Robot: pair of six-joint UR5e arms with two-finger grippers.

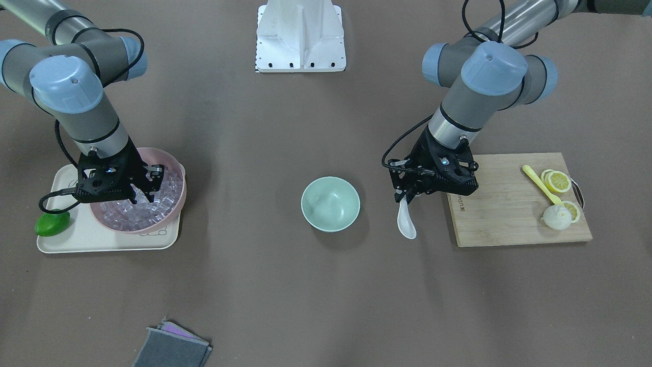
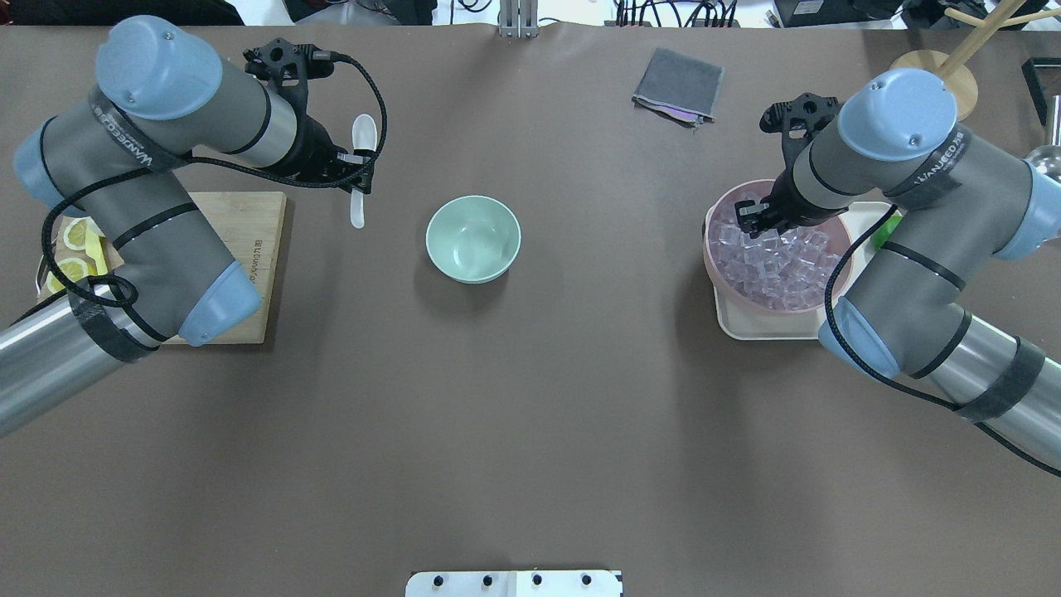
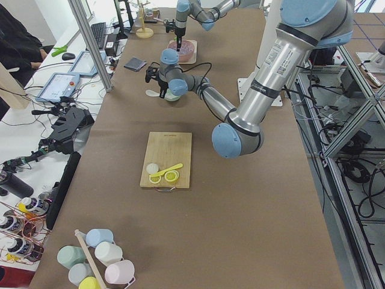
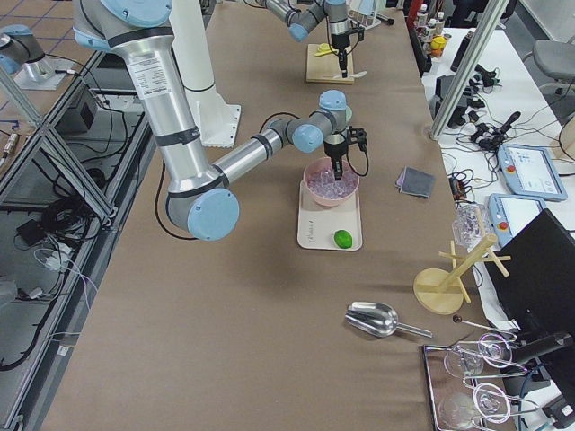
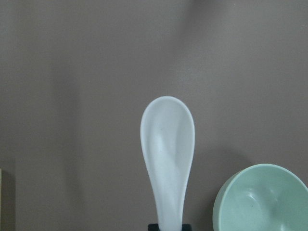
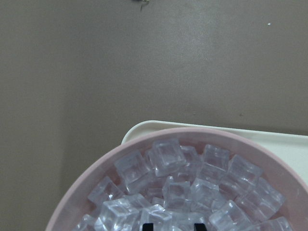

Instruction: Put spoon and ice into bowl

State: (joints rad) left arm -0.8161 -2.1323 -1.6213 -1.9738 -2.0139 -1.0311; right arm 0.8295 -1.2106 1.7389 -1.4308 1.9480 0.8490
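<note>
My left gripper (image 1: 405,196) is shut on the handle of the white spoon (image 1: 406,223), held above the table just beside the mint-green bowl (image 1: 330,204). The left wrist view shows the spoon's scoop (image 5: 168,149) pointing away and the bowl (image 5: 262,202) at lower right. The bowl holds nothing. My right gripper (image 1: 144,196) is down in the pink bowl (image 1: 170,158) of ice cubes (image 6: 166,156). Its fingertips (image 6: 199,226) stand one cube's width apart with a cube between them.
The pink bowl sits on a cream tray (image 1: 102,239) with a green lime (image 1: 52,223). A wooden cutting board (image 1: 509,204) holds lemon slices (image 1: 558,181) and a yellow utensil (image 1: 540,184). Grey cloths (image 1: 173,346) lie at the table's far edge.
</note>
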